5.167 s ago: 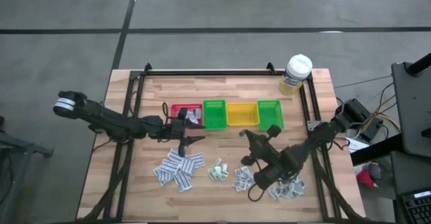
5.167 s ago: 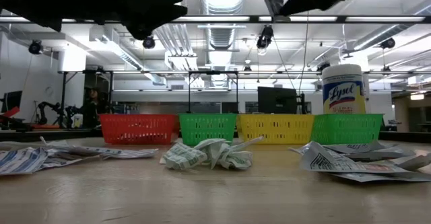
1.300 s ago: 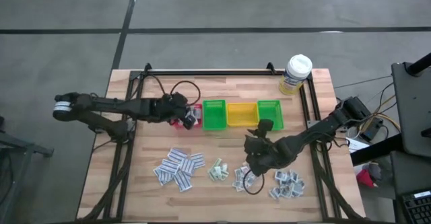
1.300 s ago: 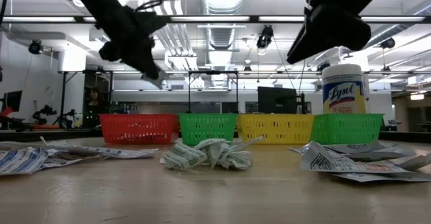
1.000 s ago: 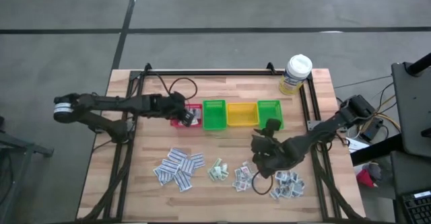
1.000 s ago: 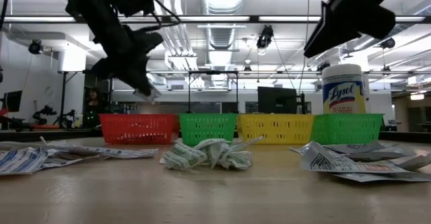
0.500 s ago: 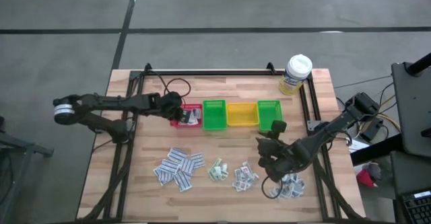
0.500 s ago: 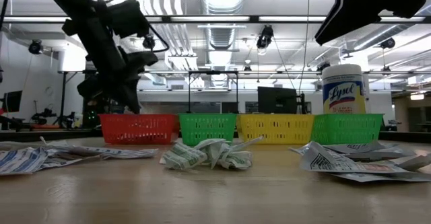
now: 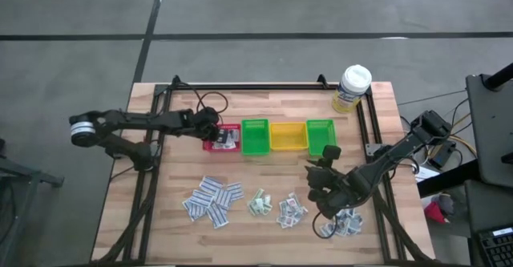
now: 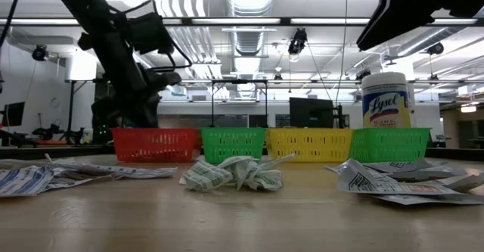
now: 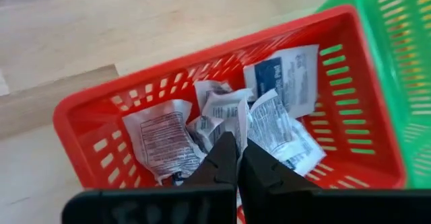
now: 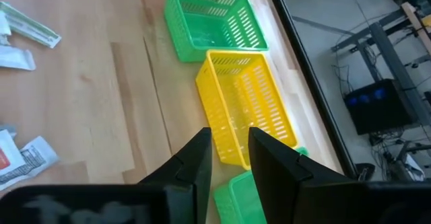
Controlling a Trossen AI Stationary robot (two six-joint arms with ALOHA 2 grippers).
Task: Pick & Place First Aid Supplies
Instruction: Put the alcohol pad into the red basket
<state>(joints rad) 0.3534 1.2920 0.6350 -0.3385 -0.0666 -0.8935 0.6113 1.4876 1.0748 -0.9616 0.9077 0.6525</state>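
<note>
The first aid supplies are small white printed packets. Several lie in the red bin (image 9: 232, 127) (image 11: 87, 126), and loose heaps lie on the near half of the table (image 9: 212, 200) (image 9: 258, 203) (image 9: 290, 211) (image 9: 341, 221). My left gripper (image 9: 213, 132) (image 11: 237, 146) hangs low over the red bin, shut on one white packet (image 11: 240, 124). My right gripper (image 9: 327, 153) (image 12: 229, 150) stands open above the table, near the right green bin (image 9: 320, 135), with nothing between its fingers. My left gripper pinches a white packet between its two fingertips, by the packet's upper end (image 11: 240, 131). The fingers slant down from the table's left side. The packet hangs below them, its lower part among the packets in the red bin; the fingers hide the place of contact.
Red, green (image 9: 255, 136), yellow (image 9: 288, 135) and green bins stand in a row across the table's middle. A white-capped bottle with a yellow label (image 9: 353, 87) stands at the far right corner. A black frame (image 9: 248, 85) rims the table's far and side edges.
My left gripper, part open before and shut now, has come down from above the bins to just over the red bin, shifting a little toward the table's left edge and rolling. My right gripper has drifted slightly toward the table's right edge.
</note>
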